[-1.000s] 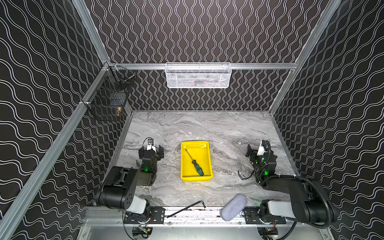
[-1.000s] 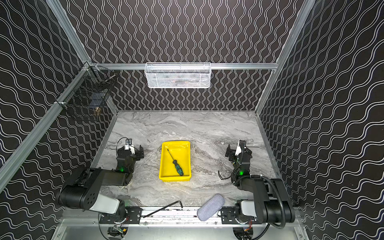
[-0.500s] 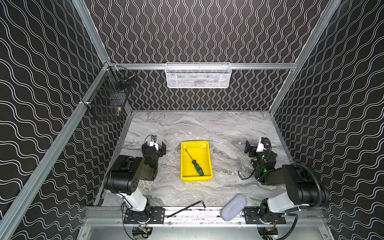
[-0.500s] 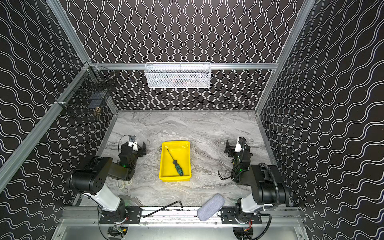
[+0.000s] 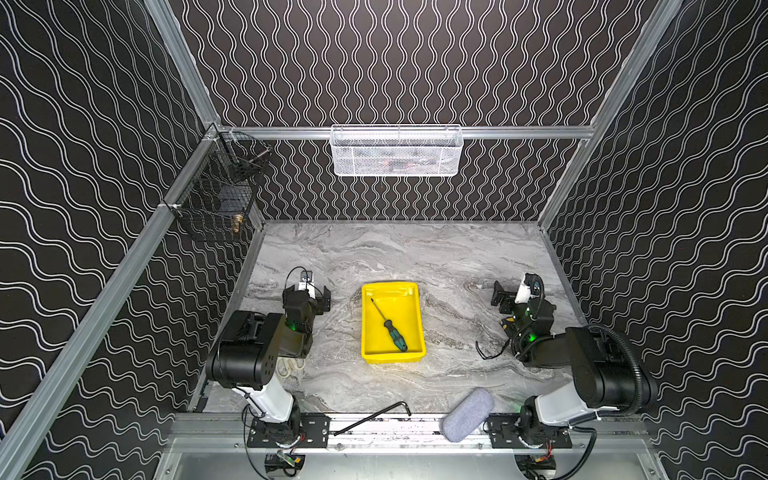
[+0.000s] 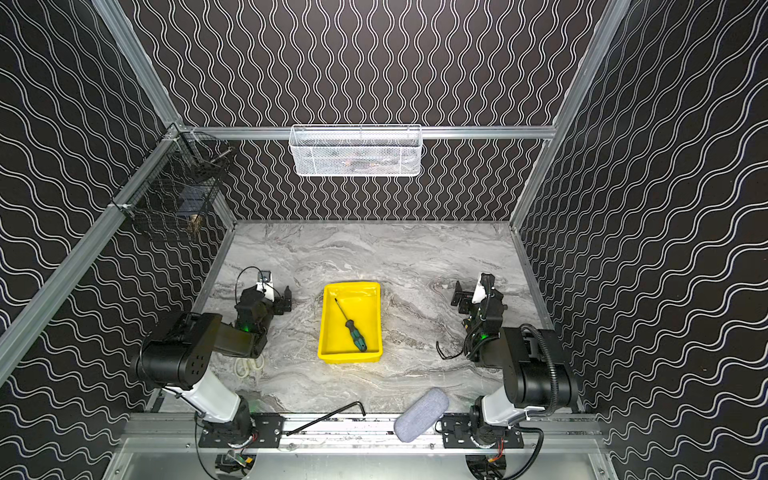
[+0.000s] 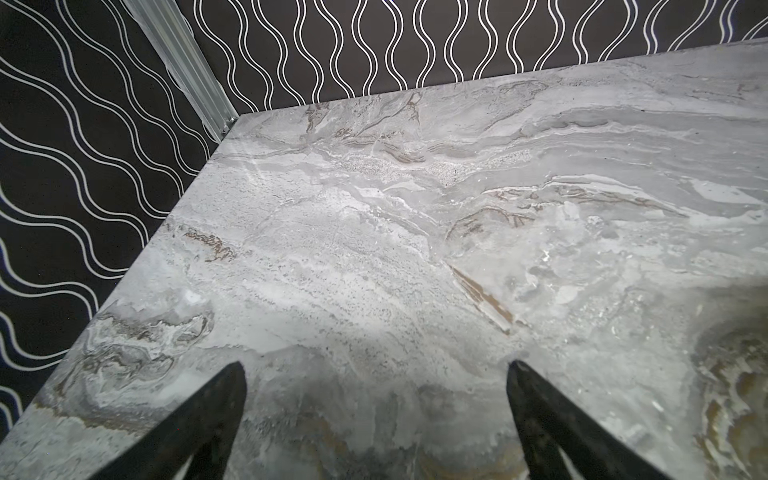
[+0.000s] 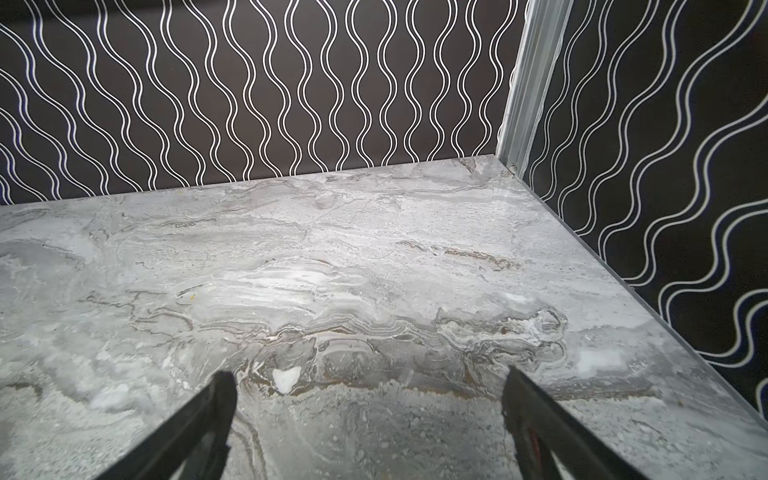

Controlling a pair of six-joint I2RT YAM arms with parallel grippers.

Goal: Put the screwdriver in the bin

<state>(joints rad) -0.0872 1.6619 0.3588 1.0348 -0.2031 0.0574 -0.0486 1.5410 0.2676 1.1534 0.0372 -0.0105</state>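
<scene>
In both top views the screwdriver (image 5: pixel 390 326) lies flat inside the bin (image 5: pixel 367 332), slanted, handle toward the near wall and tip toward the far left corner. No part of it rides on the rim, so I judge the placing done. The left gripper (image 5: pixel 312 294) and right gripper (image 5: pixel 508 297) sit low on either side, each well apart from the bin. What remains, as I read it, is to park the arms without knocking the bin: any retreat should go back toward the bases, not across the middle. A hex key (image 5: pixel 370 417) and a grey pouch (image 5: pixel 467 413) lie by the front rail, clear of both arms.

In the left wrist view the left gripper (image 7: pixel 376 370) has its jaws spread wide over bare tabletop (image 7: pixel 374 208), nothing between them.

In the right wrist view the right gripper (image 8: pixel 368 382) is likewise spread and empty above bare tabletop. Neither wrist view shows the bin, so the top views must guide any further move.
</scene>
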